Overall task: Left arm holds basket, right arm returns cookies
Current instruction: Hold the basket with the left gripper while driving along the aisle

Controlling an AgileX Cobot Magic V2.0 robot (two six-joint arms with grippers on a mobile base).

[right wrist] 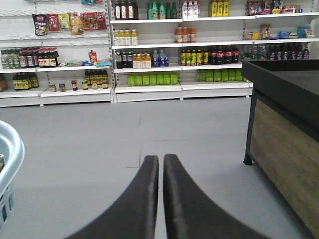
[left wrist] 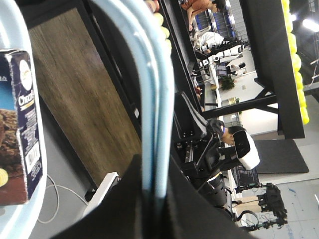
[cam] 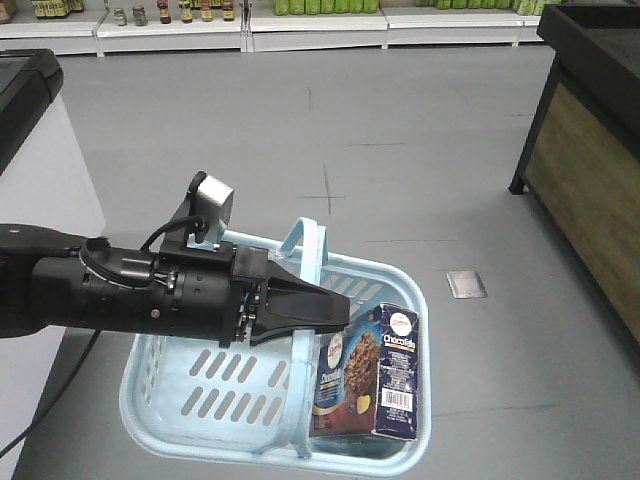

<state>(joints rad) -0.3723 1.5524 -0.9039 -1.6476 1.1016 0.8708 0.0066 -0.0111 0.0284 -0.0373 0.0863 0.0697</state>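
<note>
Blue basket (cam: 200, 392) hangs from the left gripper (cam: 312, 312), clamped on both handles (cam: 306, 255); cookies (cam: 368, 385) stand inside at its 4 o'clock corner. Right gripper (right wrist: 161, 167) pinched closed, empty; wooden counter (cam: 592, 170) at 3 o'clock.

The left arm (cam: 120, 295) lies level, its left gripper (cam: 338, 312) clamped on the basket handles (cam: 310, 245). The right gripper (right wrist: 161, 164) points forward, fingers (right wrist: 144, 194) pressed together.

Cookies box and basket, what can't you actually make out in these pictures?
Front view: the left arm covers part of the basket's interior; the cookies box's base and back face away.
Left wrist view: the left edge cuts the box; the handles block the middle.
Right wrist view: only a basket rim corner shows at the left edge; shelf bottles are too small to read.
</note>
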